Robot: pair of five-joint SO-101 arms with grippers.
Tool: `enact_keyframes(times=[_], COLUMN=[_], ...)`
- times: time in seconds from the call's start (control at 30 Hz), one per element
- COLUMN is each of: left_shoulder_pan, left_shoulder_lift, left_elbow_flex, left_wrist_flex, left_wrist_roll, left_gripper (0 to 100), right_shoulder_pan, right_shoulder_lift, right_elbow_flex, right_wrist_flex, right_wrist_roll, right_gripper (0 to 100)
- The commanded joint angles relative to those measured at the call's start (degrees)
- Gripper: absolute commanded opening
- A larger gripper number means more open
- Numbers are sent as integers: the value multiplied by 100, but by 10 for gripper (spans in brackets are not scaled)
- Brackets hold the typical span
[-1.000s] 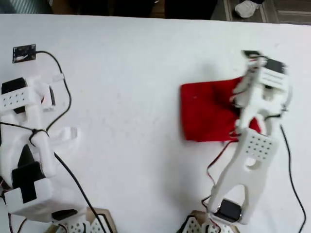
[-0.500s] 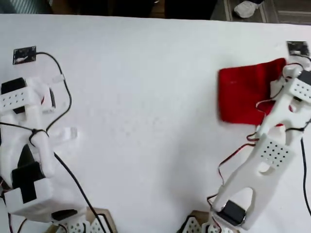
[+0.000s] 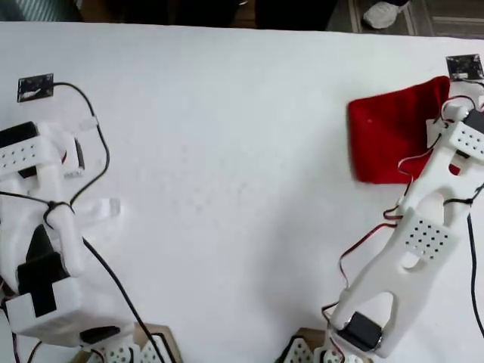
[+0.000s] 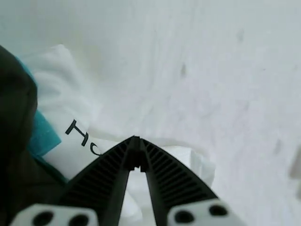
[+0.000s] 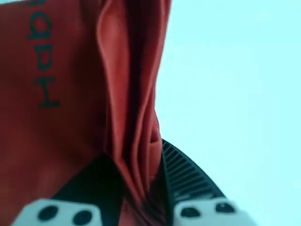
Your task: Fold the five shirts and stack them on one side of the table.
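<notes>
Right pincer (image 5: 136, 157): clamped on a bunched edge of the red shirt (image 5: 56, 117), with folds of cloth pinched between the two jaws.
Red shirt: folded to a rough rectangle, flat on the table (image 3: 227, 136) by its right edge, near the far right corner; dark lettering on one face.
Right arm (image 3: 412, 242): stretches from the near edge to the shirt's right side.
Left pincer (image 4: 135, 143): jaws together, tips meeting, nothing between them.
White cloth (image 4: 70, 108): just beneath the left pincer, dark print on it, teal patch (image 4: 42, 139) beside.
Left arm (image 3: 45, 227): by the table's left edge, well apart from the red shirt.
</notes>
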Motion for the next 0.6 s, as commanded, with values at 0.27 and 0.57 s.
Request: enact_keyframes(times=[0.27, 0.57], left_shoulder_pan=[-53, -53], left_shoulder_lift=[-97, -97], left_elbow_flex=[-92, -1622], left_wrist_flex=[70, 897], left_wrist_roll=[-18, 185], left_gripper=[27, 27], right_shoulder_pan=[224, 444], right_shoulder_lift=[-154, -163], right_elbow_flex=[-273, -800], right_wrist_flex=[-224, 136], right_wrist_roll=[-730, -1793], right_gripper=[207, 241])
